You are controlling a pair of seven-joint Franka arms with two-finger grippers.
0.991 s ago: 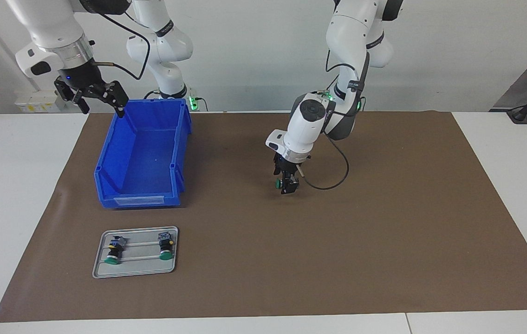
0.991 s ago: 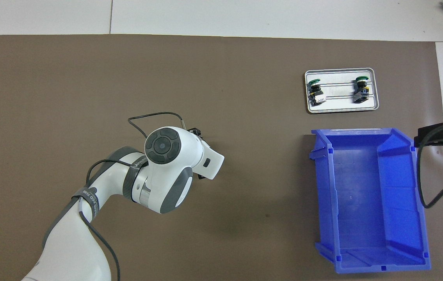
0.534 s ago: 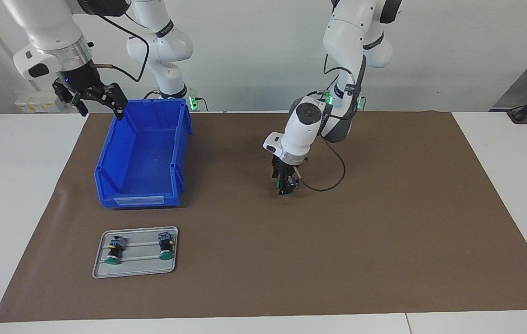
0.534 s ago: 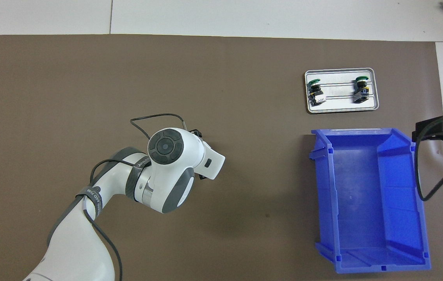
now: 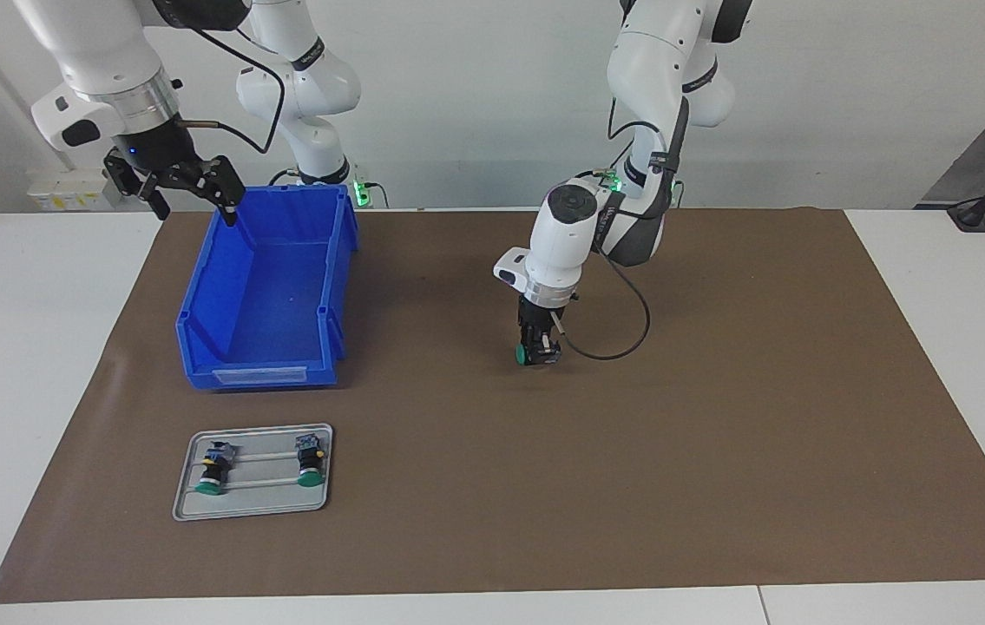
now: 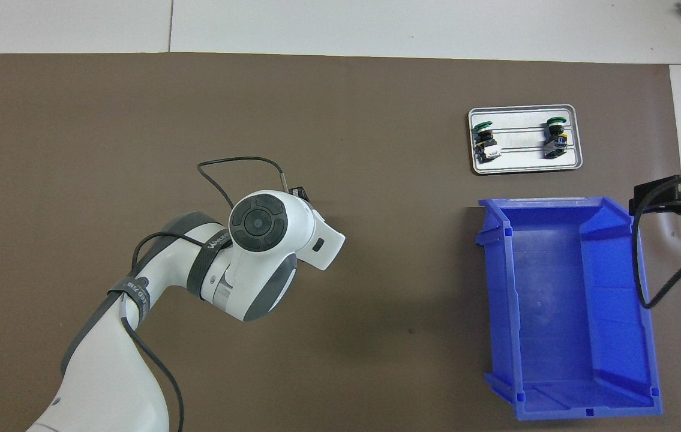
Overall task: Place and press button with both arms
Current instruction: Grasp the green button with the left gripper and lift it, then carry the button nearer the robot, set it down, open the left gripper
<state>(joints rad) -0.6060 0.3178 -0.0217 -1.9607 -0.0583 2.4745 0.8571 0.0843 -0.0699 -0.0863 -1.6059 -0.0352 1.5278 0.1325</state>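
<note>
My left gripper (image 5: pixel 537 349) points straight down over the middle of the brown mat (image 5: pixel 718 434). It is shut on a button (image 5: pixel 524 353), whose green cap faces the right arm's end of the table. The button is at the mat's surface; I cannot tell whether it touches. In the overhead view the left wrist (image 6: pixel 259 225) hides the button. My right gripper (image 5: pixel 188 193) is open and empty, up in the air over the end of the blue bin (image 5: pixel 266 286) farthest from the robots. It also shows in the overhead view (image 6: pixel 670 198).
A small metal tray (image 5: pixel 253 503) holds two more green-capped buttons (image 5: pixel 213 469) (image 5: pixel 310 460), farther from the robots than the empty blue bin. The tray (image 6: pixel 525 168) and the bin (image 6: pixel 562 306) also show in the overhead view. A black cable (image 5: pixel 622 338) loops beside the left gripper.
My left gripper has shifted slightly and closed on the button. My right gripper has shifted slightly over the bin's far end.
</note>
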